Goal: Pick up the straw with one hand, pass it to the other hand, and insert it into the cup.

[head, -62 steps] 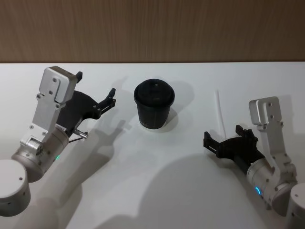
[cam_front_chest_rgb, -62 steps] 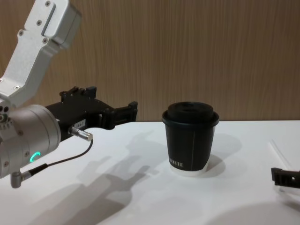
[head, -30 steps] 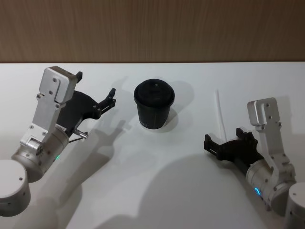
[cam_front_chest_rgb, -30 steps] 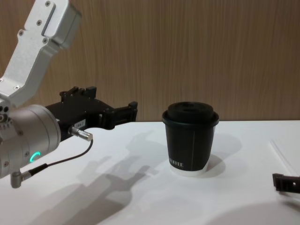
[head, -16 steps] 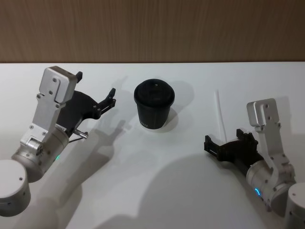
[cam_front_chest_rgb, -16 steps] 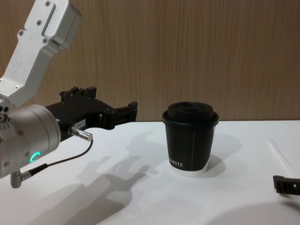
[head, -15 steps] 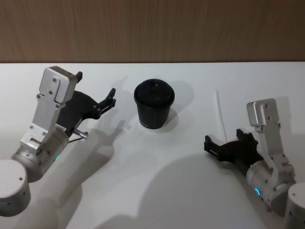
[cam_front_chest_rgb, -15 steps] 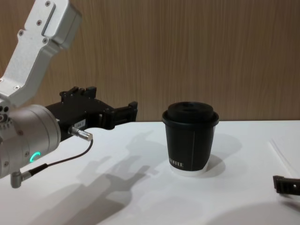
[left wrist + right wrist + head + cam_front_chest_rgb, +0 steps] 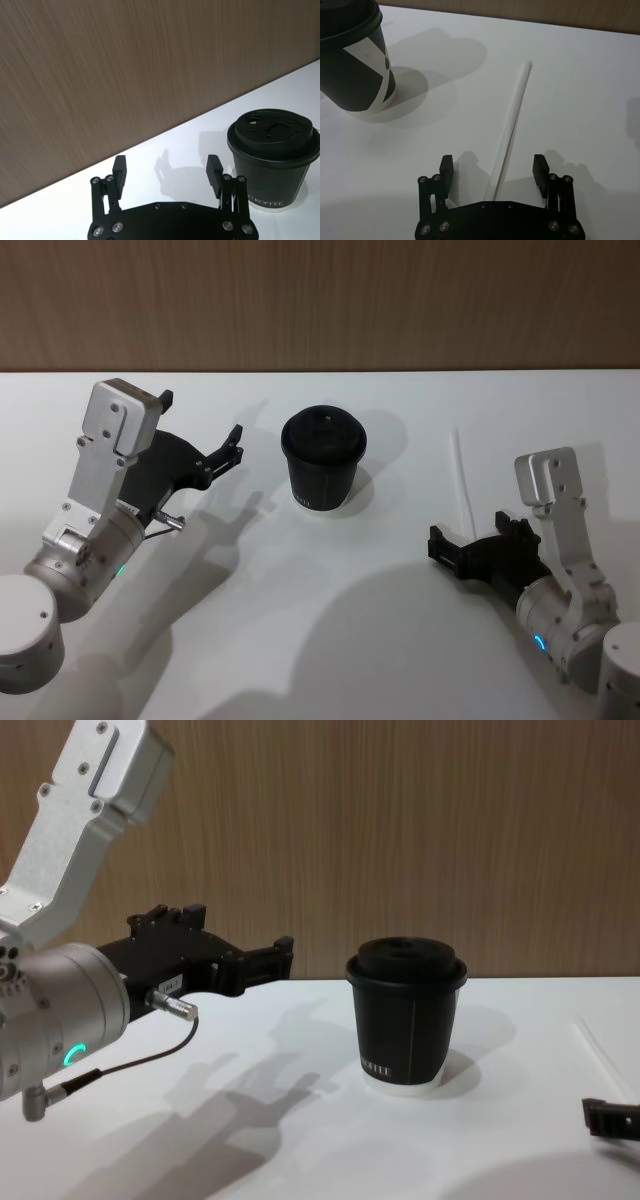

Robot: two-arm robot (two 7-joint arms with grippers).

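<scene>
The straw (image 9: 463, 480) lies flat on the white table, right of the cup (image 9: 322, 462); it is long, thin and white. My right gripper (image 9: 472, 531) hovers open at the straw's near end. In the right wrist view the straw (image 9: 515, 120) runs out from between the open fingers of that gripper (image 9: 493, 162), whose fingers cast shadows on the table. The black lidded cup (image 9: 405, 1020) stands upright mid-table. My left gripper (image 9: 202, 418) is held open above the table, left of the cup, with nothing in it. In the left wrist view the left gripper (image 9: 166, 165) points toward the wall, the cup (image 9: 272, 160) beside it.
A wood-panelled wall (image 9: 320, 300) runs along the far edge of the table (image 9: 330, 640). The chest view shows one fingertip of the right gripper (image 9: 610, 1120) at the lower right corner and the straw (image 9: 600, 1055) lying beyond it.
My right gripper has drifted slightly toward the near edge and sunk a little, staying open. The left arm, the cup and the straw have not moved.
</scene>
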